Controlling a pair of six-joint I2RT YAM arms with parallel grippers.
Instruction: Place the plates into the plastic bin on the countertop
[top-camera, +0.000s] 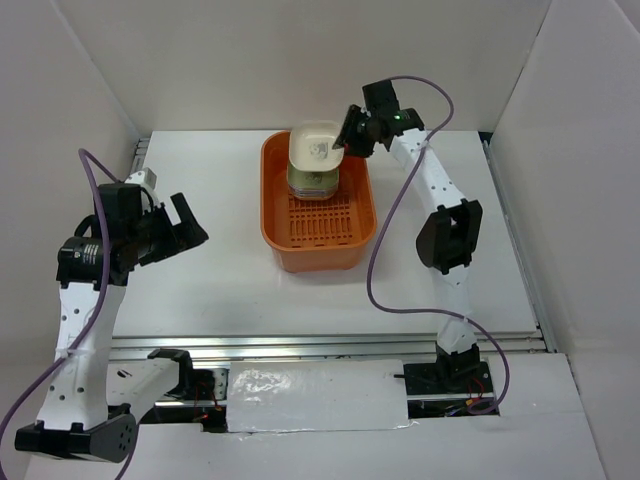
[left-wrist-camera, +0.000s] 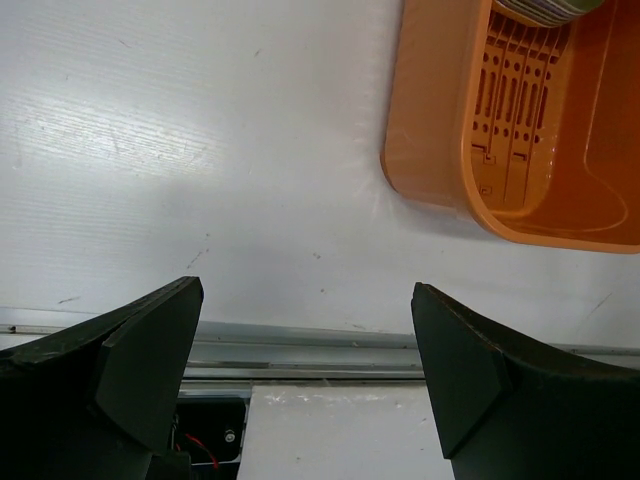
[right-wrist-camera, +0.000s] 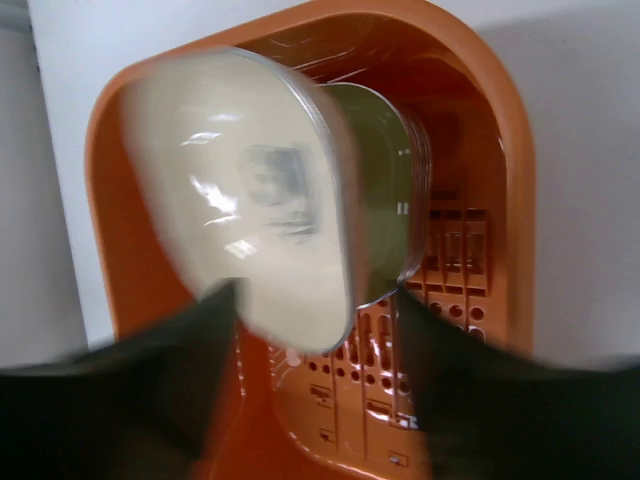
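The orange plastic bin (top-camera: 318, 225) stands mid-countertop (top-camera: 210, 290). A stack of plates (top-camera: 312, 178) sits in its far half, with a cream plate (top-camera: 316, 146) tilted on top. In the right wrist view the cream plate (right-wrist-camera: 250, 200) is blurred and lies over a green plate (right-wrist-camera: 385, 200) inside the bin (right-wrist-camera: 480, 250). My right gripper (top-camera: 347, 140) hovers at the stack's right edge. Its jaws (right-wrist-camera: 315, 310) are about half open, with the cream plate's near edge between them and not pinched. My left gripper (top-camera: 187, 226) is open and empty over bare countertop left of the bin (left-wrist-camera: 430, 150).
White walls enclose the countertop on three sides. A metal rail (top-camera: 320, 345) runs along the front edge and also shows in the left wrist view (left-wrist-camera: 300, 345). The right arm's purple cable (top-camera: 375, 270) loops over the countertop right of the bin.
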